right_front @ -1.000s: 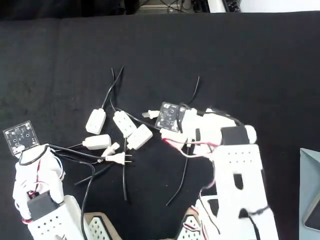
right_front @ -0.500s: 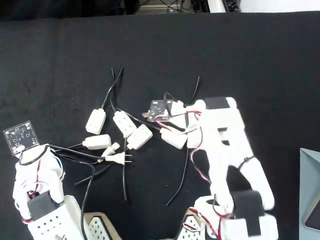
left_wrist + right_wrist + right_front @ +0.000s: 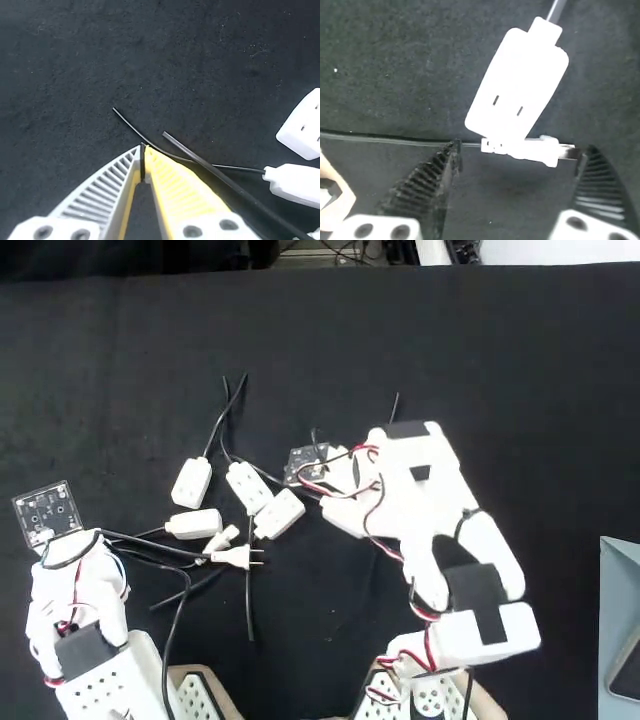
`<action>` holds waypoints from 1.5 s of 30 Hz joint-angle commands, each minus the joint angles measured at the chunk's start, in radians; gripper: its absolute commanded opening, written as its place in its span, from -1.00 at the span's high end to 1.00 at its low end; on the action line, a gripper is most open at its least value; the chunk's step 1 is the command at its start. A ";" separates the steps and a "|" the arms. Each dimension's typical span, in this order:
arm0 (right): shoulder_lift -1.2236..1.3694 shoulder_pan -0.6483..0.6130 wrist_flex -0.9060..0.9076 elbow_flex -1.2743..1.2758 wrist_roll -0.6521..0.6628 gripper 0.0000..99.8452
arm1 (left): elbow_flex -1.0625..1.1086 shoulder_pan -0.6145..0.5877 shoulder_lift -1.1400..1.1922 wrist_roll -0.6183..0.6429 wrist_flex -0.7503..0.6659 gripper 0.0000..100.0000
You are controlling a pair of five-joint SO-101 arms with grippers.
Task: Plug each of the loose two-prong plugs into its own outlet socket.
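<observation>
Right gripper (image 3: pixel 517 169) — swung toward the sockets within the last second — now stands open astride a small white two-prong plug (image 3: pixel 525 148), just beside a white plastic outlet socket (image 3: pixel 520 95) on the black table (image 3: pixel 380 60); grasp likely next. Left gripper (image 3: pixel 142 156) clenched.

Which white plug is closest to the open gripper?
The plug lying inside the open right gripper, right by an outlet socket. Another loose plug lies just past that socket, the others farther off among the cables.
</observation>
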 commanded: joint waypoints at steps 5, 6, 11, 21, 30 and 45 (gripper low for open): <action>0.036 0.061 -0.002 -0.024 0.014 0.98 | -0.004 -0.004 -0.005 -0.011 -0.023 0.94; 0.035 0.078 0.002 -0.024 0.011 0.96 | -0.004 -0.004 -0.005 -0.015 -0.023 0.94; 0.033 0.186 0.006 -0.024 0.008 0.98 | -0.004 -0.004 -0.005 -0.015 -0.023 0.94; -0.166 0.269 0.204 -0.021 -0.097 0.97 | -0.004 -0.002 -0.005 -0.015 -0.023 0.94; -0.390 0.224 0.336 0.030 -0.046 0.61 | -0.004 -0.002 -0.005 -0.015 -0.023 0.94; -1.096 0.181 -0.204 0.842 0.321 0.53 | -0.004 -0.002 -0.005 -0.015 -0.023 0.94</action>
